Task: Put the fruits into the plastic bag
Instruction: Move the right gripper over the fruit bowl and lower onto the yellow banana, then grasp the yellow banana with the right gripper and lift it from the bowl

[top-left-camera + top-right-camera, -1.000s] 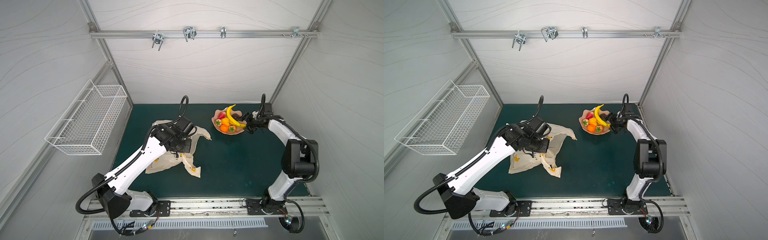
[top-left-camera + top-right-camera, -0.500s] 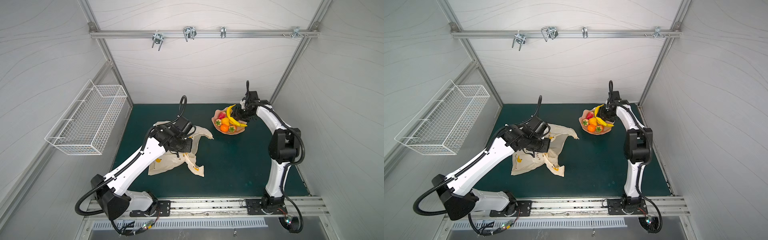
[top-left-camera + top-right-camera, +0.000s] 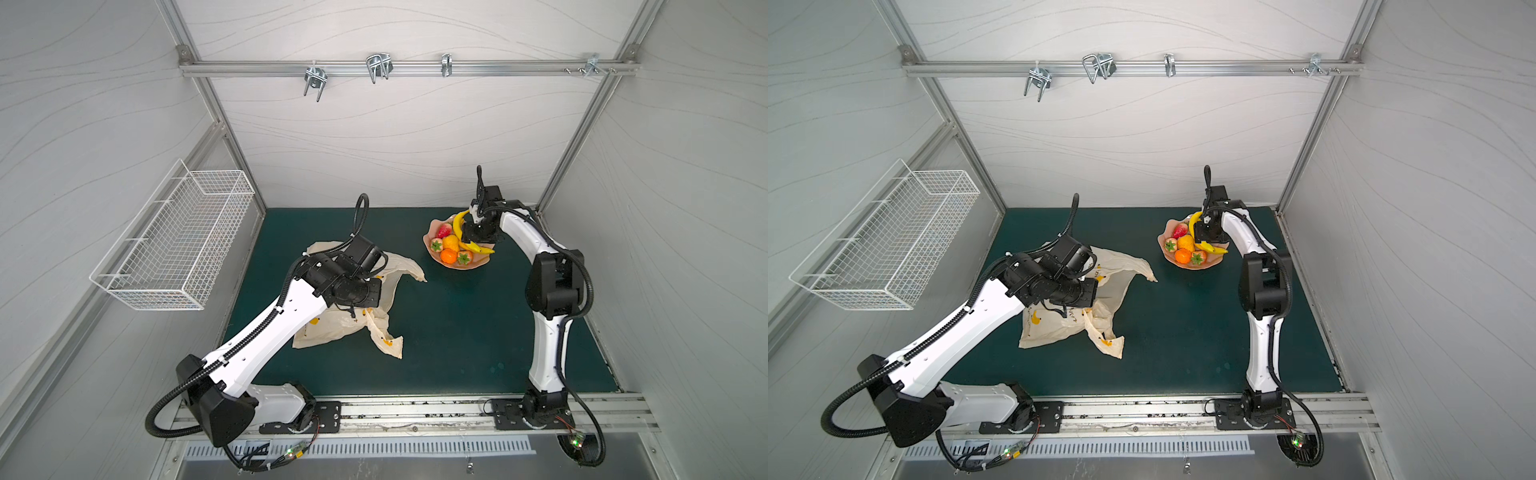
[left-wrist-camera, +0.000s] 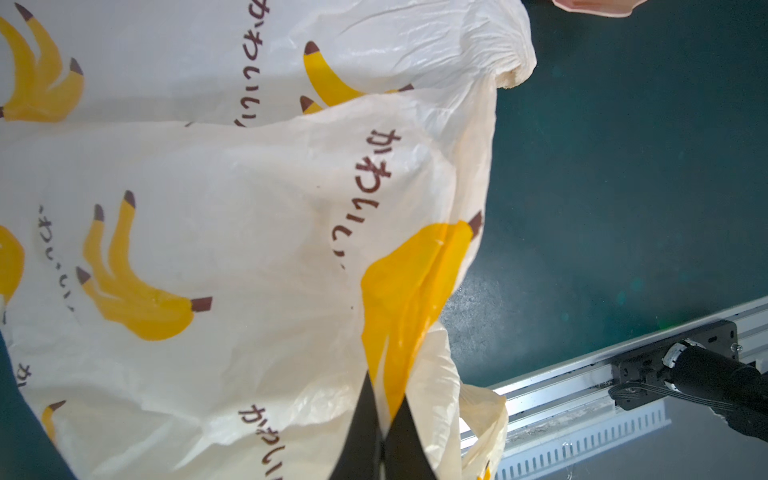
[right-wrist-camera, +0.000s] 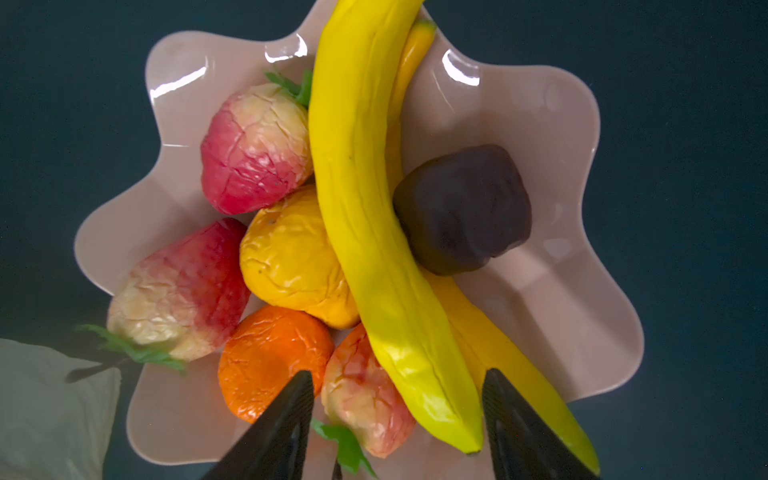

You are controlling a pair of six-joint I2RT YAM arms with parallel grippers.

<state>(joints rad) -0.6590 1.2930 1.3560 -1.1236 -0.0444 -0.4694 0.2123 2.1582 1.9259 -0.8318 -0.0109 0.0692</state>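
Note:
The fruits lie heaped in a wavy pink dish (image 5: pixel 561 270) at the back right of the mat in both top views (image 3: pixel 440 259). A long yellow banana (image 5: pixel 365 208) lies across a second banana (image 5: pixel 519 374), beside a dark brown piece (image 5: pixel 465 208), an orange ball (image 5: pixel 270 361), a yellow-orange ball (image 5: pixel 291 257) and three strawberries (image 5: pixel 253 149). My right gripper (image 5: pixel 399 374) hangs open just above the dish (image 3: pixel 478 241), its jaws either side of the banana's end and one strawberry (image 5: pixel 365 399). My left gripper (image 4: pixel 384 390) is shut on a fold of the plastic bag (image 4: pixel 249 208), which sprawls crumpled on the mat (image 3: pixel 332 328).
A white wire basket (image 3: pixel 178 245) hangs on the left wall. A metal bar with hooks (image 3: pixel 374 68) crosses the back wall. An aluminium rail (image 3: pixel 415 411) with both arm bases runs along the front edge of the green mat (image 3: pixel 457 332).
My right arm swung from the dish's right side to above the fruit, wrist now pointing down. The left arm held the bag almost still.

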